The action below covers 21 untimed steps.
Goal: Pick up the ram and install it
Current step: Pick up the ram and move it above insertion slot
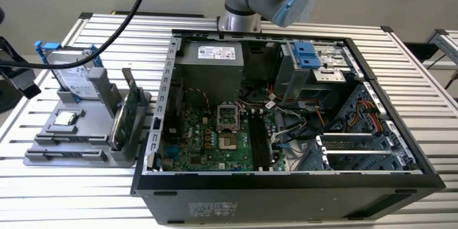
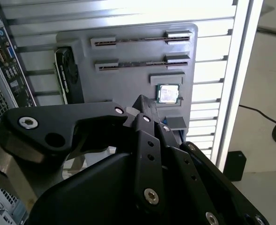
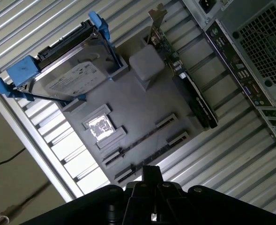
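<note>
Ahead of our gripper [image 2: 142, 105], whose opening we cannot tell, the ram [image 2: 142, 63] stands edge-up in a tray [image 2: 128, 84]; light, stiff, fragile, we would pinch its faces mid-length

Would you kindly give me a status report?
Claw above grey tray, near ram. Ram in tray slot, not lifted. Nothing in the way.

Robotics lab bench: slatted aluminium table [image 1: 186, 22], opened computer tower [image 1: 286, 207] (grey parts fixture [image 1: 64, 144] alongside)
</note>
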Each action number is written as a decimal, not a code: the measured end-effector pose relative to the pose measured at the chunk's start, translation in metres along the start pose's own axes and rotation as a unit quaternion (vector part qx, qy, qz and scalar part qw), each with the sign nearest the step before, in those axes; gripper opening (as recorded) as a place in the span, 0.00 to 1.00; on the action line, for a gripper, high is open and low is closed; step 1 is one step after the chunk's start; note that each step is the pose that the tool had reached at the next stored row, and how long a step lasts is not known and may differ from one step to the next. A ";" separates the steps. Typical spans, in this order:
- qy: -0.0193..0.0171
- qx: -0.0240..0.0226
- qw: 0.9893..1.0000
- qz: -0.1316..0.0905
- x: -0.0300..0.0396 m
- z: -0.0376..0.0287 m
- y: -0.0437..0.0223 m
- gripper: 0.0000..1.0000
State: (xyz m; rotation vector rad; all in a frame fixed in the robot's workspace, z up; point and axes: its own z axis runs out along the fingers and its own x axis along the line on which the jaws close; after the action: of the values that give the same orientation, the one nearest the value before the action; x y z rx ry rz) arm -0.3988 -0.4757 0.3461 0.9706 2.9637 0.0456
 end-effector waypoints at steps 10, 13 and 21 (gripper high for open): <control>-0.001 0.000 1.000 0.016 0.0000 0.0000 0.0000 0.00; -0.001 0.000 1.000 0.023 0.0000 0.0000 0.0000 0.00; -0.002 0.001 0.999 0.047 0.0000 0.0004 0.0000 0.00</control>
State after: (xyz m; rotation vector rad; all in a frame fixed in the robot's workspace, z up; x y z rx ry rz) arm -0.3988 -0.4757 0.3457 1.1097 2.9130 0.0434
